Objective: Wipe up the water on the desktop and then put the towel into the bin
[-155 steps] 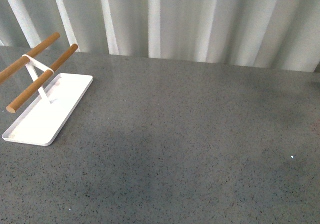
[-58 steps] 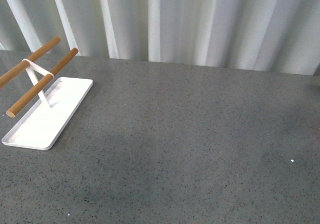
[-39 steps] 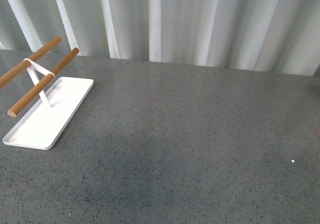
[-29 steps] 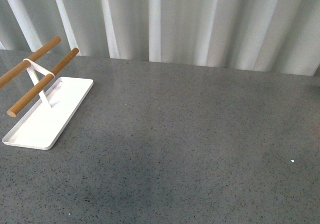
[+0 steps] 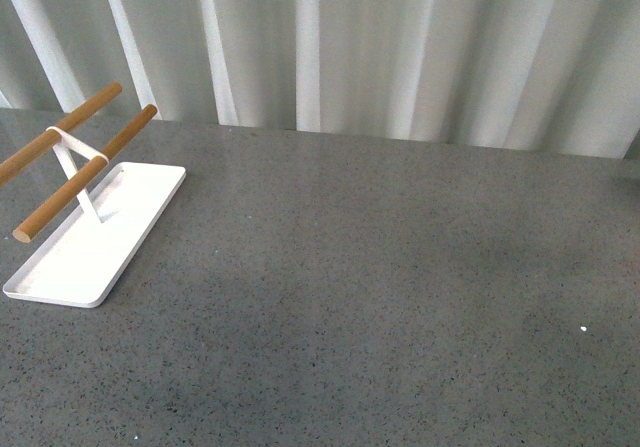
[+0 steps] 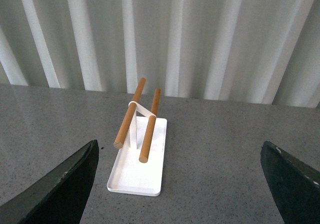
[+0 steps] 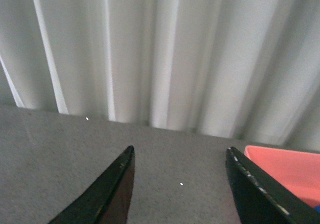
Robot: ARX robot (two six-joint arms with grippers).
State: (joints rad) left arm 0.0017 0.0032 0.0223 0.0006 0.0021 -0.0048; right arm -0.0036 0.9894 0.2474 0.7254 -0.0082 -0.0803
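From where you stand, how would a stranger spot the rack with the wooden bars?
Look to the far left of the grey speckled desktop, near the white curtain. There sits a flat white tray whose white upright carries two parallel wooden bars, the only raised thing there.

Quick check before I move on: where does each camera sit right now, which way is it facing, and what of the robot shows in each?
Front view: on the robot's body, looking across the desktop to the curtain; white tray at left; no arm shows.
Left wrist view: on the left arm, facing the tray's wooden bars; left end effector open.
Right wrist view: on the right arm, facing the curtain; pink bin at the edge; right end effector open.
Shared: front and left wrist views both show the tray.
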